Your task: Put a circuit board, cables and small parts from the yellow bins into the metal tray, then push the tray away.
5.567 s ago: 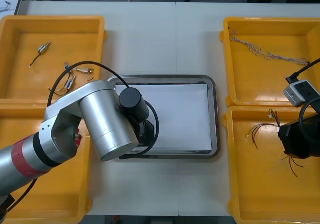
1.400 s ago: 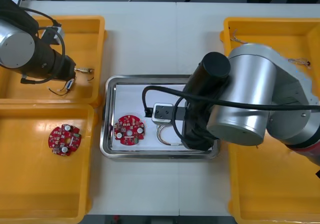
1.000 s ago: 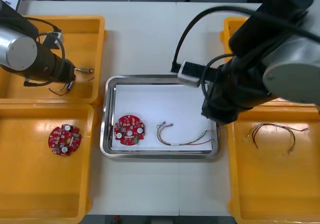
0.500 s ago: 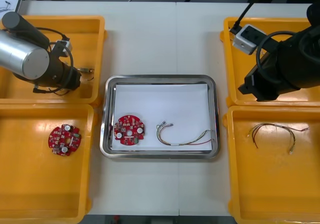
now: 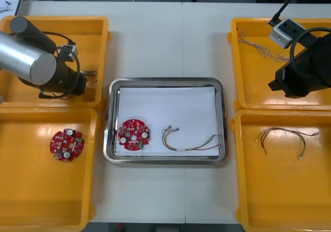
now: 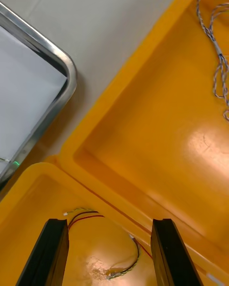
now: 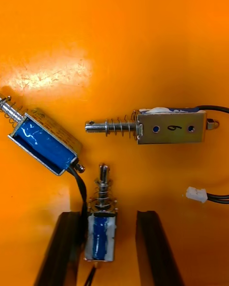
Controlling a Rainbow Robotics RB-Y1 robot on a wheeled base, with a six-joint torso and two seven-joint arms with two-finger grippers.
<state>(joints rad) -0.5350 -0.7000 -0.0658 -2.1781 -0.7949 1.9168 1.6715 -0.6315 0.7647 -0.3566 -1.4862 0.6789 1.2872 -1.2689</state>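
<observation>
A: In the metal tray (image 5: 166,80), we have a circuit board (image 5: 134,135) and a cable (image 5: 189,145).
B: We are straddling a small metal part (image 7: 101,233) in its yellow bin (image 5: 54,19), left gripper (image 7: 109,215) fingers apart; right gripper (image 6: 109,222) fingers apart, empty. Pushing is waiting.

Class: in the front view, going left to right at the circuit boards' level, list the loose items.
Left-bin circuit board → tray circuit board → tray cable → right-bin cable.

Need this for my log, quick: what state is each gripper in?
Left gripper: open, straddling a small metal part.
Right gripper: open, empty, above the right-side yellow bins.
</observation>
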